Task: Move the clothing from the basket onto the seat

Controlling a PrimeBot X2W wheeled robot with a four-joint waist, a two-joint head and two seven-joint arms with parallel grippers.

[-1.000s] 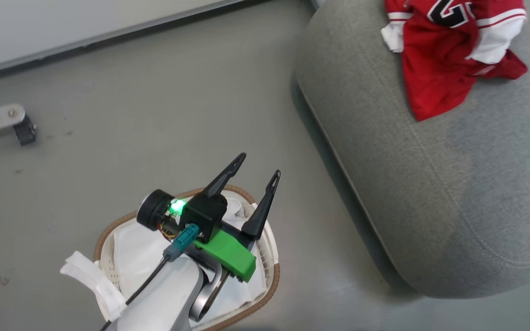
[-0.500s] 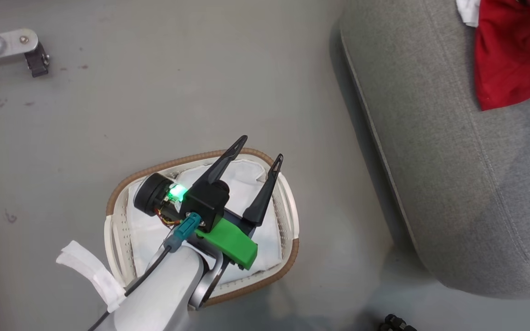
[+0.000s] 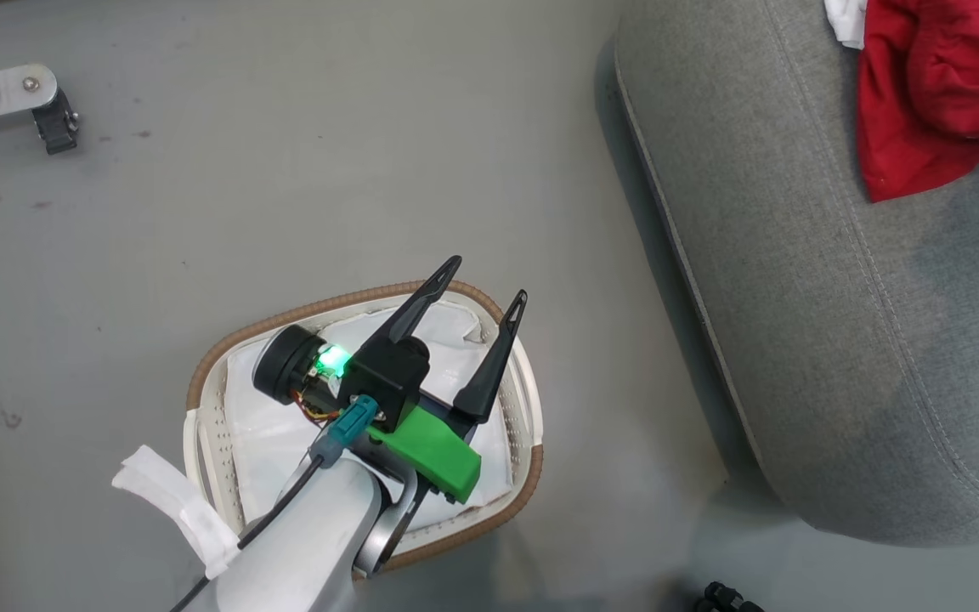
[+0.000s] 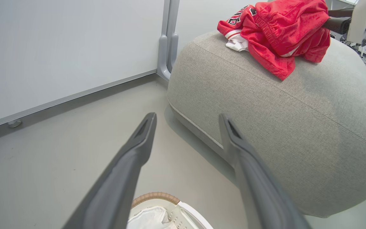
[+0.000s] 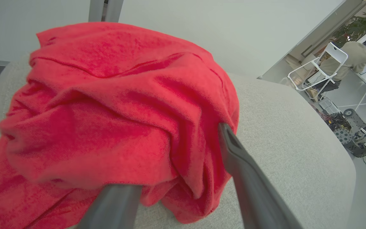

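Crumpled red clothing (image 5: 106,111) with white trim heaped on the seat (image 5: 281,127); right claw (image 5: 170,159) spread, one finger under a fold; left claw (image 3: 488,276) spread above the basket (image 3: 200,382).

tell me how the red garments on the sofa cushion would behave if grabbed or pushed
The red garments would likely hang floppy: they lie crumpled in soft folds. Probably light: the cloth looks thin. Pushed, they would likely bunch rather than slide, since the grey sofa cushion is woven fabric.
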